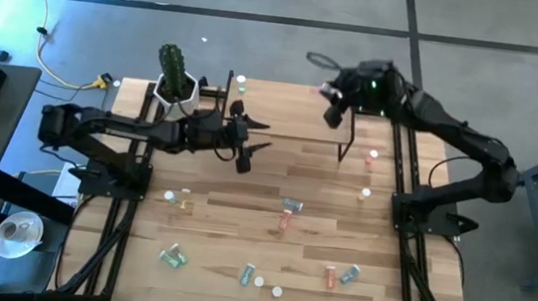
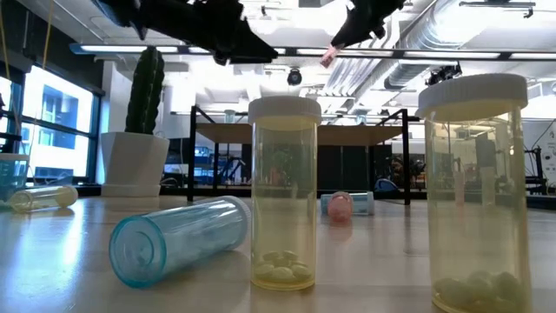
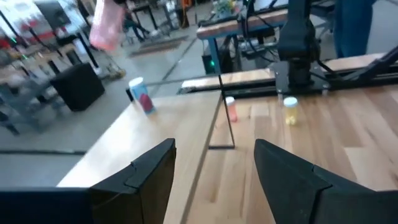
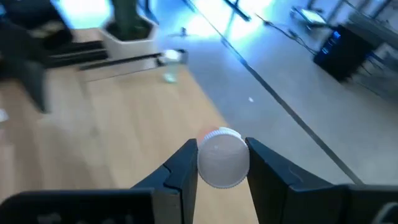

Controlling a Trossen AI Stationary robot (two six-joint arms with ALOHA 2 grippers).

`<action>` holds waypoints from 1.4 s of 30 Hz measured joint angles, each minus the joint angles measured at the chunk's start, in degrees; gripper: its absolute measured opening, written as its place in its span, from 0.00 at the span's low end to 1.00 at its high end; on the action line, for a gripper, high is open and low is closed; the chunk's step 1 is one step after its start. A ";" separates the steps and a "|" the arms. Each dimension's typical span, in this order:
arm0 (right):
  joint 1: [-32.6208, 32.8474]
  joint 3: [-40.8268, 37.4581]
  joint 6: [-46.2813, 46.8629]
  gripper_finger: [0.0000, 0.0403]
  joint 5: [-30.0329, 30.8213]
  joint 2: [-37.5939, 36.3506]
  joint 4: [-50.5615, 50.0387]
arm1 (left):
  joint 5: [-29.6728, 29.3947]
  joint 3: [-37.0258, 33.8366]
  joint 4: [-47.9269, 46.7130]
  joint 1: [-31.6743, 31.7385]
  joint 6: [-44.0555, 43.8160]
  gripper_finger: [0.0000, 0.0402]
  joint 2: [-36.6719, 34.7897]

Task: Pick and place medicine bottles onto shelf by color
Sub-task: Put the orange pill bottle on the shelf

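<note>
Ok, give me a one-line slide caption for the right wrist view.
Right pincer shut on a white-capped bottle above the wooden shelf, with the cactus pot at its far end.

Teal bottle [image 2: 178, 239] lying; yellow bottles [image 2: 284, 196] white-capped; pink bottle [image 2: 346, 205]; green cactus [image 2: 144, 90].

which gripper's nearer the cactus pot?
Left. The left gripper hangs open just beside the cactus pot, over the shelf. The right gripper, holding a pink bottle, is farther along.

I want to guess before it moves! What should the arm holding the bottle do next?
Probably lower it: the right claw is shut on a white-capped pink bottle held above the shelf, so setting it down there looks next. The left claw is open, empty.
</note>
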 joint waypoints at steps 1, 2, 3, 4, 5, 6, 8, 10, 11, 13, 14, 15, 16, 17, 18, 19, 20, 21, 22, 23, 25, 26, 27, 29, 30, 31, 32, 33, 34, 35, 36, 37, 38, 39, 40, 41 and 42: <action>-1.18 1.92 0.00 0.25 0.00 1.20 -2.19 | 0.68 0.00 -0.89 0.66 -0.54 0.52 -0.82; -2.13 3.76 0.02 0.25 -0.02 2.48 -3.86 | 1.20 0.00 -2.00 1.19 -0.96 0.52 -1.55; -2.98 5.82 0.02 0.25 -0.02 3.90 -5.09 | 1.57 0.00 -3.23 1.72 -1.23 0.52 -2.14; -3.76 7.82 0.02 0.25 -0.04 5.25 -6.50 | 1.77 0.00 -4.02 2.17 -1.34 0.52 -2.53; -4.46 9.71 0.02 0.25 -0.04 6.58 -8.02 | 1.81 0.00 -4.51 2.45 -1.39 0.52 -2.76; -5.03 11.68 0.03 0.25 -0.04 8.01 -9.48 | 1.85 0.00 -4.98 2.58 -1.37 0.52 -2.93; -5.96 15.59 0.19 0.25 -0.18 11.07 -12.17 | 1.91 0.00 -5.46 2.77 -1.20 0.52 -3.06; -6.70 19.45 0.20 0.25 -1.17 14.41 -15.74 | 2.51 0.00 -5.52 2.77 -0.45 0.52 -3.06; -7.06 21.34 0.22 0.25 -1.90 16.10 -17.37 | 3.30 0.00 -5.53 2.77 0.39 0.52 -3.06; -7.65 25.05 0.22 0.25 -3.61 19.58 -20.12 | 5.44 0.00 -5.53 2.77 1.23 0.52 -3.06; -7.78 26.87 0.22 0.25 -4.09 21.30 -21.54 | 6.57 0.00 -5.55 2.77 1.25 0.52 -3.06; -7.91 28.60 0.22 0.25 -4.24 23.02 -22.98 | 7.70 0.00 -5.70 2.77 1.27 0.52 -3.06; -8.06 30.23 0.22 0.25 -4.39 24.67 -24.38 | 8.48 0.00 -6.08 2.85 1.33 0.52 -3.06; -8.09 31.73 0.23 0.25 -4.46 26.23 -25.91 | 9.02 0.00 -6.67 3.01 1.36 0.52 -3.08; -8.09 33.10 0.22 0.25 -4.45 27.61 -27.64 | 9.51 0.00 -7.33 3.14 1.28 0.51 -3.08; -8.09 34.29 0.16 0.25 -4.46 28.86 -29.32 | 9.85 0.00 -8.11 3.34 1.06 0.51 -3.08; -8.09 35.29 0.14 0.25 -4.46 29.99 -30.85 | 10.27 -0.03 -9.01 3.56 0.86 0.51 -3.08; -8.09 36.06 0.12 0.25 -4.46 30.97 -32.46 | 10.89 -0.20 -9.59 3.72 0.73 0.51 -3.08; -8.09 36.59 0.02 0.25 -4.46 31.84 -33.92 | 11.56 -0.57 -9.74 3.90 0.34 0.51 -3.08; -8.24 36.88 -0.19 0.25 -4.46 32.56 -34.79 | 12.16 -1.05 -9.59 3.93 -0.03 0.51 -3.08; -8.60 36.93 -0.29 0.25 -4.50 33.55 -35.67 | 13.12 -1.74 -9.64 3.90 -0.24 0.51 -3.26; -8.82 36.93 -0.31 0.25 -4.57 33.91 -35.78 | 13.30 -2.05 -9.68 3.90 -0.30 0.51 -3.63; -9.12 36.95 -0.37 0.25 -4.65 34.29 -35.74 | 13.35 -2.14 -9.83 3.86 -0.30 0.51 -4.01; -9.58 36.98 -0.41 0.25 -5.43 34.85 -35.76 | 13.57 -2.12 -9.57 3.58 -0.78 0.51 -4.22; -9.72 36.98 -0.39 0.25 -5.88 35.12 -35.77 | 13.80 -2.13 -9.55 3.36 -0.97 0.51 -4.21; -9.81 36.98 -0.42 0.25 -6.23 35.31 -35.76 | 14.10 -2.12 -9.53 3.32 -1.00 0.51 -4.20; -9.93 36.98 -0.42 0.25 -6.59 35.48 -35.75 | 14.35 -2.14 -9.25 3.29 -1.00 0.51 -4.20; -10.03 36.98 -0.42 0.25 -6.95 35.64 -35.67 | 14.61 -2.14 -9.01 3.29 -1.00 0.51 -4.20; -10.05 36.98 -0.42 0.25 -7.17 35.74 -35.59 | 14.82 -2.13 -8.98 3.28 -1.02 0.51 -4.20; -10.03 36.99 -0.42 0.25 -7.27 35.97 -35.60 | 14.86 -2.13 -9.01 3.25 -1.17 0.51 -4.20; -10.03 37.01 -0.42 0.25 -7.29 36.19 -35.59 | 14.90 -2.12 -9.02 3.25 -1.17 0.51 -4.20; -10.03 37.02 -0.39 0.25 -7.37 36.51 -35.69 | 14.90 -2.13 -9.01 3.26 -1.18 0.51 -4.20; -10.03 37.02 -0.29 0.25 -7.38 36.93 -35.86 | 14.90 -2.14 -9.02 3.27 -1.17 0.51 -4.20; -10.05 37.02 -0.24 0.25 -7.37 37.28 -36.04 | 14.89 -2.13 -9.05 3.27 -1.19 0.51 -4.18; -10.05 37.00 -0.24 0.25 -7.36 37.60 -36.33 | 14.88 -2.14 -9.07 3.27 -1.19 0.51 -4.18; -10.05 37.02 -0.24 0.25 -7.32 37.82 -36.62 | 14.88 -2.14 -9.07 3.27 -1.19 0.51 -4.18; -10.01 37.00 -0.24 0.25 -7.30 37.95 -36.70 | 14.88 -2.14 -9.05 3.27 -1.19 0.51 -4.18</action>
